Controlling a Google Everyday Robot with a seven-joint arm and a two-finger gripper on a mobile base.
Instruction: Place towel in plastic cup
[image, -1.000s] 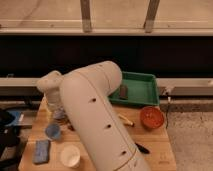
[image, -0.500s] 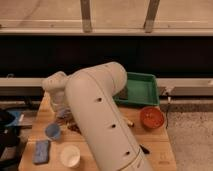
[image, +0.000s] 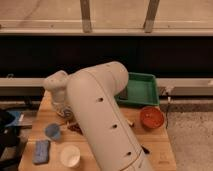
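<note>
I see my gripper (image: 68, 119) near the counter's (image: 159, 146) left edge beside the blue cup (image: 52, 131), towel (image: 41, 151) at the front-left corner.

1. The room is dim and warm; a yellowish cast lies over the wooden table (image: 156, 146) in the lower part of the frame.
2. The brightest area is the pale window strip (image: 115, 12) along the top, washed out to a flat glow.
3. Below it a wide black band (image: 105, 55) runs across the middle and shows almost nothing.
4. The white arm (image: 100, 120), centre frame, is lit from above: its upper curve is pale and its lower flank fades to grey.
5. The gripper (image: 65, 116), centre left below the arm's wrist, hangs over the table in the arm's own shade.
6. The lower left corner is murky, and shadows on the table are soft-edged.
</note>
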